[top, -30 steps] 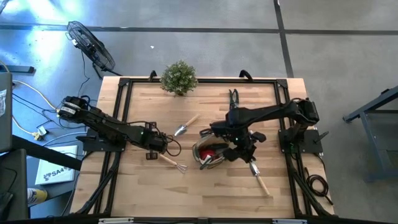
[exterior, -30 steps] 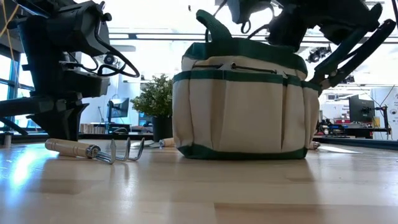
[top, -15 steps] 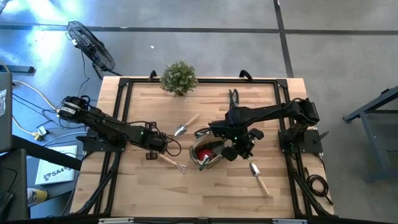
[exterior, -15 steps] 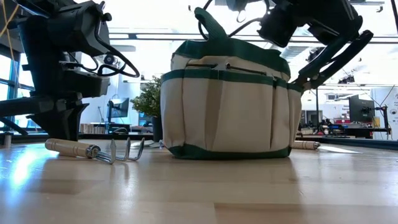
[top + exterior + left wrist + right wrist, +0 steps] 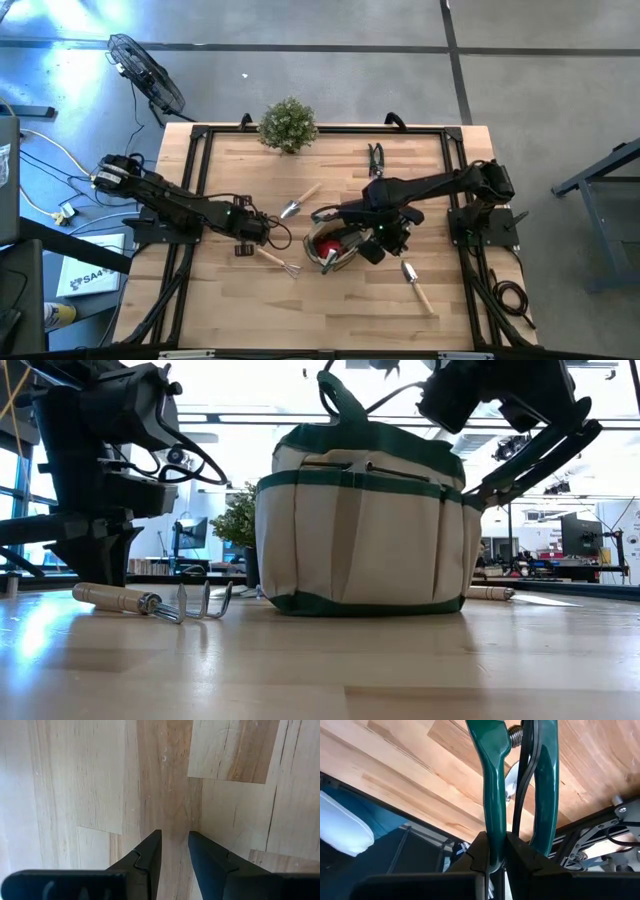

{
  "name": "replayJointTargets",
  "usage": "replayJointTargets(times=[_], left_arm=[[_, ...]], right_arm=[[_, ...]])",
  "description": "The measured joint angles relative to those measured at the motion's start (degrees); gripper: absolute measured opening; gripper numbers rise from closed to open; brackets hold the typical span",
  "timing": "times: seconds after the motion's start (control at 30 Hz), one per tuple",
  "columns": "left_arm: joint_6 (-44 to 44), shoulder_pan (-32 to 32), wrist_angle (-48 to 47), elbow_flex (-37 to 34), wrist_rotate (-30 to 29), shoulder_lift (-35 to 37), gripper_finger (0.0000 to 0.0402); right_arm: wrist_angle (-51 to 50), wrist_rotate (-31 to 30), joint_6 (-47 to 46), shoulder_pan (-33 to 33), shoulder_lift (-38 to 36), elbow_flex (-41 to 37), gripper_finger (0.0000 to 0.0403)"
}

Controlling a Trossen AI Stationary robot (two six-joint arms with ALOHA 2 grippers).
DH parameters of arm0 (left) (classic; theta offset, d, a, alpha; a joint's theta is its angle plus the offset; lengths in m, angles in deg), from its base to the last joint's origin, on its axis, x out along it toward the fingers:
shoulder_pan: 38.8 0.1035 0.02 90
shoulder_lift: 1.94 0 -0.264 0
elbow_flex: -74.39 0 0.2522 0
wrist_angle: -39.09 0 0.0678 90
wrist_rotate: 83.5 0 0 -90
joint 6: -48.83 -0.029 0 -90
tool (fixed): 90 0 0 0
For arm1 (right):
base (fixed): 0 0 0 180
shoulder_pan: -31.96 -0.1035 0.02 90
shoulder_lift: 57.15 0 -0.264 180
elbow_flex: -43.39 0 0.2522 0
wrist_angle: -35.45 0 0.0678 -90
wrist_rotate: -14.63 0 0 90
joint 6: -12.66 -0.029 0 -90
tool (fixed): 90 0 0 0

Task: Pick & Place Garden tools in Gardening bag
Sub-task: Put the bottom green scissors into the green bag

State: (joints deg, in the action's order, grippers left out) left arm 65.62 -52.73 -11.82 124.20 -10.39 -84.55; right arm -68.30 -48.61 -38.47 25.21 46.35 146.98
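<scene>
On the tabletop [image 5: 330, 310], a potted plant [image 5: 288, 125], dark snips [image 5: 376, 157], two wood-handled trowels [image 5: 298, 201] and a rake [image 5: 277, 262] lie around the gardening bag [image 5: 332, 248], which holds a red piece [image 5: 327, 244]. The right gripper [image 5: 494, 851] clamps one green handle of the pruners [image 5: 520, 780] to the right of the bag. The left gripper [image 5: 174, 851] hangs part-open and empty over bare wood beside the rake.

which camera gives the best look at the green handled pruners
The right wrist view: the pruners fill it, one green handle pinched in the right gripper. The high view hides them under the arm to the right of the gardening bag; the low and left wrist views show none.
</scene>
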Motion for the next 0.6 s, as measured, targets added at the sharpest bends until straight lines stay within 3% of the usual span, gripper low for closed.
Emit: replayJointTargets(times=[0.47,0.6], left_arm=[[0.00,0.00,-0.08,0.00,0.08,0.00,0.0100],[0.00,-0.02,-0.24,0.02,0.03,0.00,0.0100]], right_arm=[[0.08,0.25,-2.99,-1.20,0.00,0.00,0.0026],[0.06,4.68,-7.85,-2.86,0.00,0.02,0.0026]])
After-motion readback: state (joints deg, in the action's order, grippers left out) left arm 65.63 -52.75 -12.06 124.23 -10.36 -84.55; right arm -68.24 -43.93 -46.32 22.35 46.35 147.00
